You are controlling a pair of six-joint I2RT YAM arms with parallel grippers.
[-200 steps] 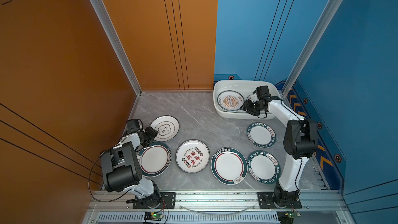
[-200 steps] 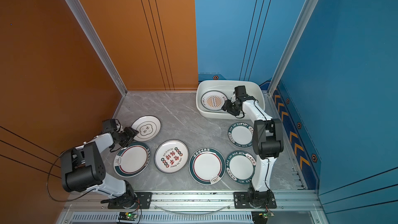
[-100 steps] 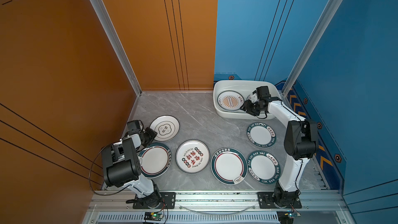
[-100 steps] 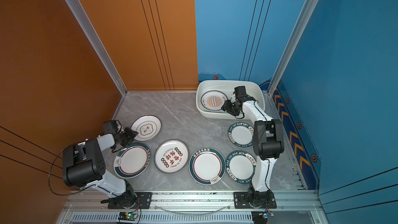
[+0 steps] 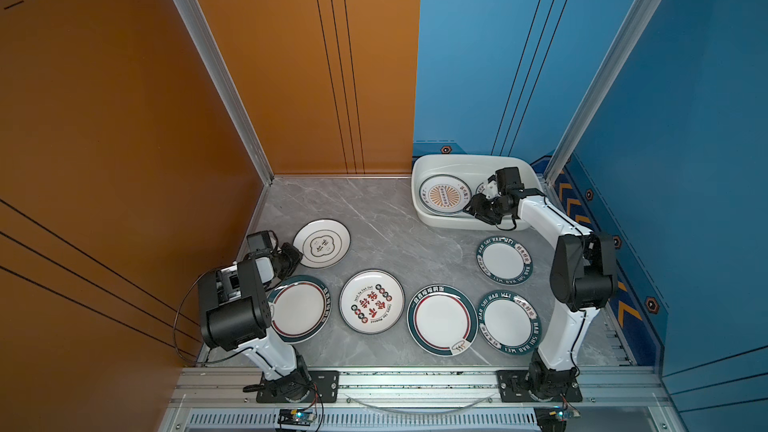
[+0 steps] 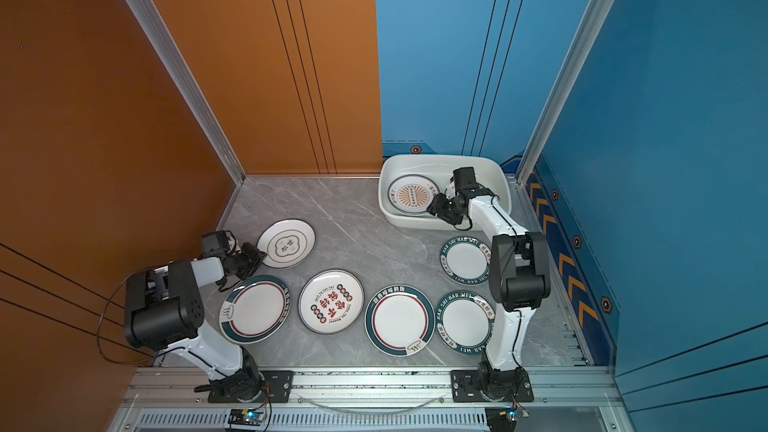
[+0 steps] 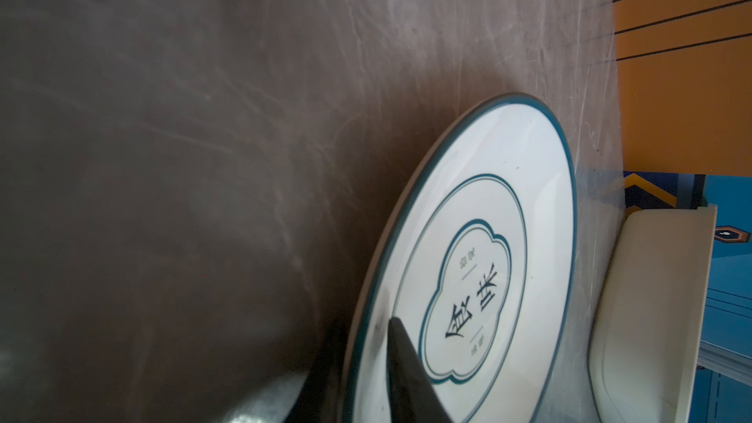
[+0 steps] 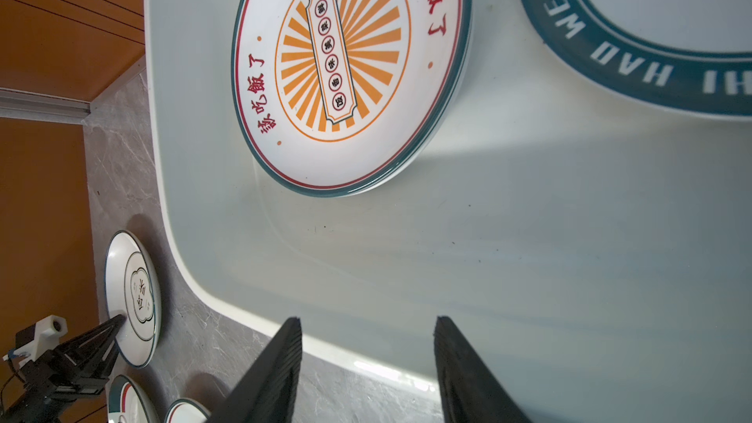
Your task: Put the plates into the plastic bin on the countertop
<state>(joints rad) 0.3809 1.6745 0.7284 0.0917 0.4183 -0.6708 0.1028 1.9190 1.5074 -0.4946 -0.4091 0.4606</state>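
Plate-clearing scene: the left gripper (image 5: 297, 254) straddles the near-left rim of the clover plate (image 5: 322, 243), which lies flat. One finger is above the rim and one beneath, jaws narrow; whether they pinch it I cannot tell. The plastic bin (image 5: 469, 158) lies well apart, across the countertop (image 5: 374, 209) at the back right. The right gripper (image 8: 368, 321) hangs over its near wall, half-open and empty. Six plates lie on the countertop; at least two sit in the plastic bin.
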